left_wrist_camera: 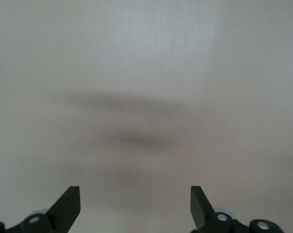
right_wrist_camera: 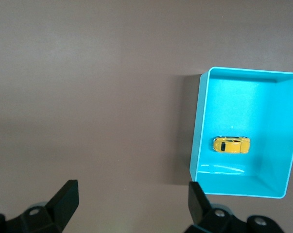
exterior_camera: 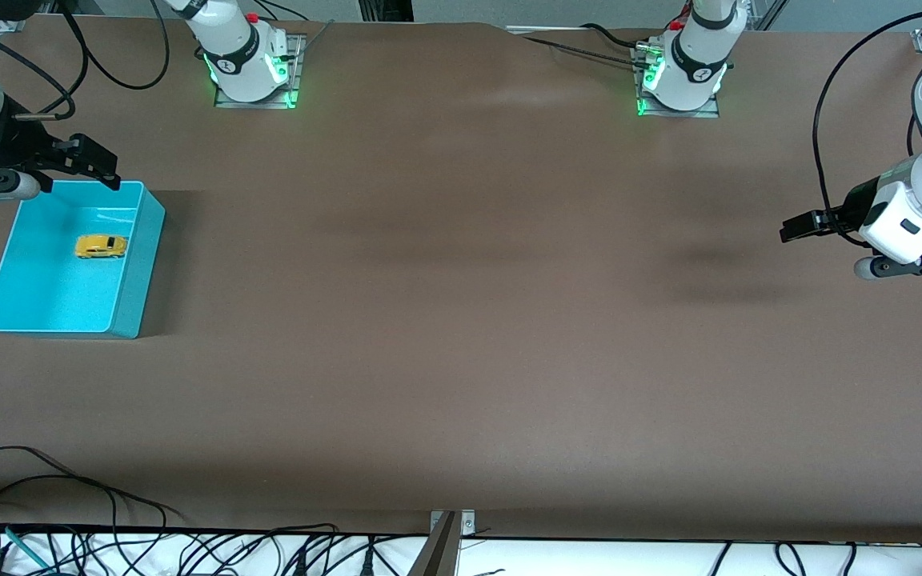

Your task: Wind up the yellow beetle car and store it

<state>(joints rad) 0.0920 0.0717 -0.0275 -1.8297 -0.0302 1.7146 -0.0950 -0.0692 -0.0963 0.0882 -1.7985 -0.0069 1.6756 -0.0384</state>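
The yellow beetle car (exterior_camera: 101,246) lies inside the teal bin (exterior_camera: 134,264) at the right arm's end of the surface (exterior_camera: 461,320). The right pincer (exterior_camera: 93,164) hangs wide and empty over the bin's rim; the left pincer (exterior_camera: 799,226), also wide, waits over bare surface

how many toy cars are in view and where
1. The yellow beetle car lies inside the teal bin at the right arm's end of the table, apart from its walls. No other car shows anywhere on the table.
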